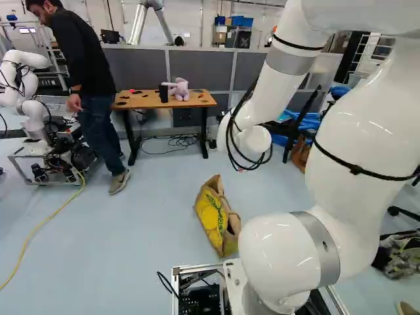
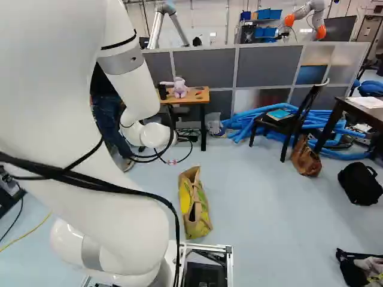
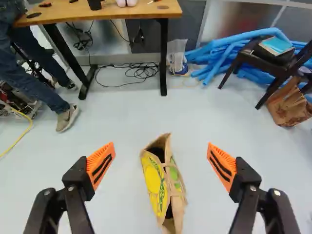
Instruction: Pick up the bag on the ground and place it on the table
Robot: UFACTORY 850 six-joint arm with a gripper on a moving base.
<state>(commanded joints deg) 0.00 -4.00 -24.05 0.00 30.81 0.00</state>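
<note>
"Can you see the bag (image 1: 211, 220) in the left base view?"

"Yep, it's on the floor (image 1: 138, 223), with the table (image 1: 147, 102) farther off. I can't see the fingers (image 3: 100, 165) there, because they're hidden by the big white arm (image 1: 357, 144)."

"What about the right base view?"

"Same bag, all by itself on the floor. It's long and thin, and one skinny end points sort of at the table. No fingers to see there either."

"And the wrist view?"

"Now I see them! The black gripper (image 3: 160, 146) is wide apart, with nothing in it. (It looks like a crab about to pinch.) The bag is down past the fingertips, in line with the gap, and nothing is touching it."

"Which way does it lie?"

"The long way runs along the gap, from the gripper's side out toward the table, just a bit crooked. So one long side faces each finger."

"Is that good?"

"I think so! The fingers could squeeze across the skinny part. But they look too far off now, so the arm should go down closer first. If it shuts too high, it might get only the floppy top. The table is way ahead, past the bag."
</note>
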